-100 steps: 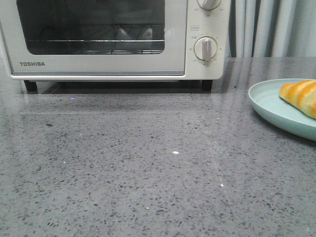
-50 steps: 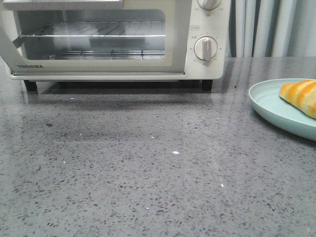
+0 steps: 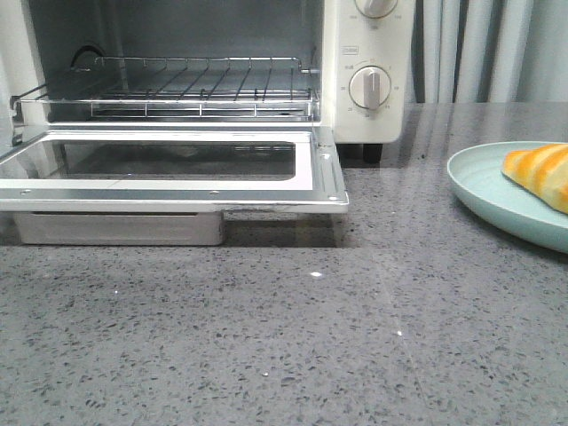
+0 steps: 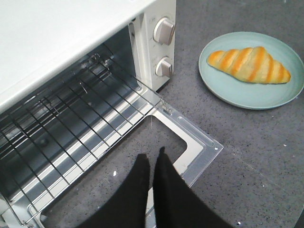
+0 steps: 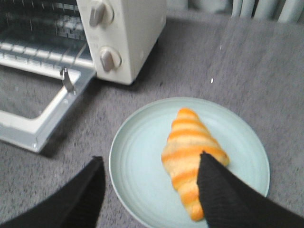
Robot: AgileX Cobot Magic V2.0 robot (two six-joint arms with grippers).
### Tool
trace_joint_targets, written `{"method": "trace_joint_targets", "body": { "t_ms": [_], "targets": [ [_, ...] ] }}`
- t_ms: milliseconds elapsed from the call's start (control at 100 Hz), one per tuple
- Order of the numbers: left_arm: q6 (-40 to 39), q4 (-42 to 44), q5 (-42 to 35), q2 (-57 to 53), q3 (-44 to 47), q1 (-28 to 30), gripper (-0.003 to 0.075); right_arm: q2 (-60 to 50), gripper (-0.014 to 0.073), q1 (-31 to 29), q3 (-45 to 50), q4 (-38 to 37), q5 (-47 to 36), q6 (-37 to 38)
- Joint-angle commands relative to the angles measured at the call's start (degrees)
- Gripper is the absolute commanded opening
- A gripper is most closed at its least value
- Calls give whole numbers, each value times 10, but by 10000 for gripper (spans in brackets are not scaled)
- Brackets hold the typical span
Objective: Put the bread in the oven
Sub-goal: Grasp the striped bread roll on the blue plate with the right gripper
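Observation:
The oven (image 3: 366,35) stands at the back left with its glass door (image 3: 177,182) folded down flat and its wire rack (image 3: 177,89) bare. The bread (image 3: 543,173) lies on a pale green plate (image 3: 479,182) at the right edge. In the left wrist view my left gripper (image 4: 153,155) is shut and empty above the lowered door (image 4: 190,137), beside the oven (image 4: 71,33), with the bread (image 4: 249,64) and plate (image 4: 237,97) off to the side. My right gripper (image 5: 151,157) is open above the plate (image 5: 137,156), one finger (image 5: 213,185) overlapping the bread (image 5: 187,142). Neither gripper shows in the front view.
The door's handle (image 3: 115,228) hangs under the lowered door, close to the grey speckled counter (image 3: 293,346). Two round dials (image 3: 369,87) sit on the oven's right panel. Pale curtains (image 3: 493,44) hang behind the counter at the right.
The oven door has swung from closed, through half open, down to flat. The bread and plate have not moved.

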Motion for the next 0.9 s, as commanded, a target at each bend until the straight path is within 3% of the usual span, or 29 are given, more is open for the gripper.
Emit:
{"method": "trace_joint_targets", "body": {
  "t_ms": [0, 300, 460, 890],
  "targets": [
    [1, -20, -52, -38, -1, 1, -20, 37, 471, 1, -38, 1, 1, -5],
    [4, -56, -177, -183, 172, 1, -20, 176, 478, 1, -104, -22, 77, 1],
    [26, -92, -197, -241, 246, 1, -20, 276, 478, 1, -147, -60, 106, 4],
    [34, -111, -169, -263, 259, 1, -20, 438, 478, 0, -217, -130, 122, 24]
  ]
}}
